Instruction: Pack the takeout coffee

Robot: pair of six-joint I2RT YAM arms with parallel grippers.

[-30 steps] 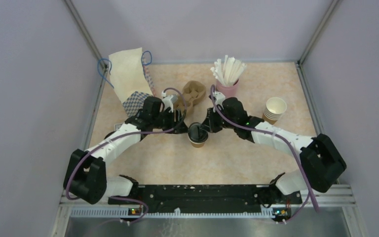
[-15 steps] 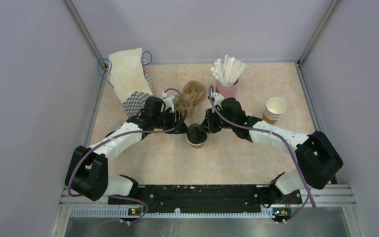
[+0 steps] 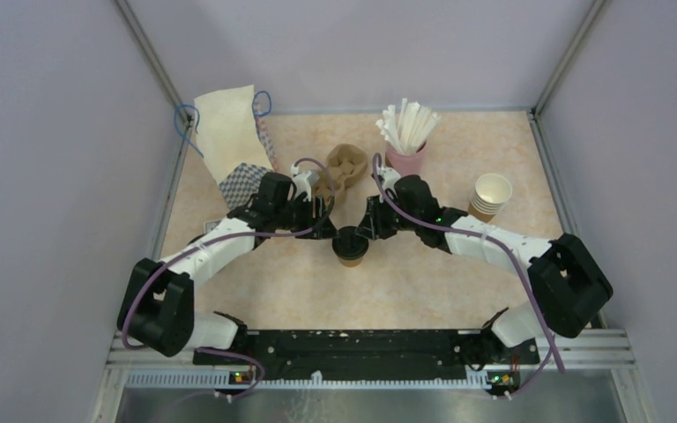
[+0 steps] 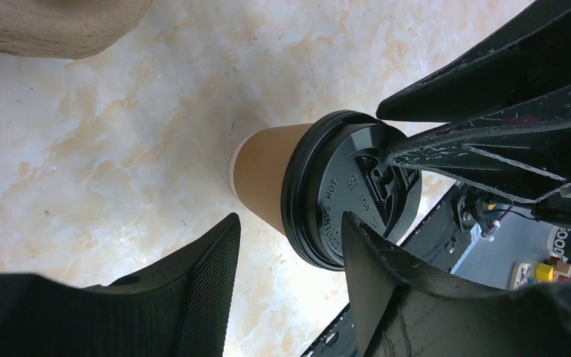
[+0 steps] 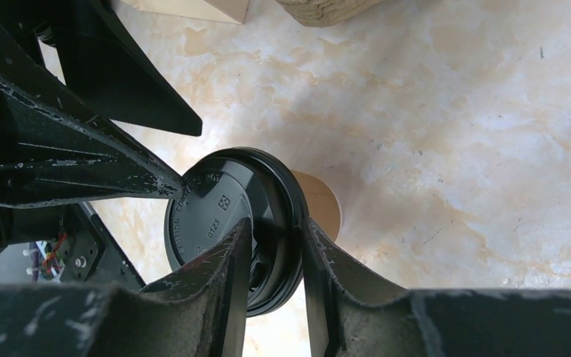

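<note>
A pink cup (image 3: 405, 159) bristling with white straws (image 3: 408, 125) stands at the back of the marbled table (image 3: 458, 282). To its right, well apart, sits a stack of lidless brown paper cups (image 3: 491, 196). Just to its left lies a brown molded-pulp cup carrier, and far to its left a cream paper bag (image 3: 227, 130) with blue handles.

Takeout coffee (image 4: 308, 186) kraft-brown, lid (image 4: 346, 197) black; table (image 3: 458, 273) beige marbled; straw holder (image 3: 405, 159) pink; bag (image 3: 227, 132) cream, blue-white checks.

The takeout coffee (image 3: 350, 248) has been displaced slightly leftward and toward the arm bases. Its black lid (image 3: 350, 238), previously tilted, is now seen flatter from above. The right gripper (image 5: 275, 234) has been lowered slightly. The elbows of the left arm (image 3: 203, 256) and right arm (image 3: 494, 242) have been drawn slightly inward.
</note>
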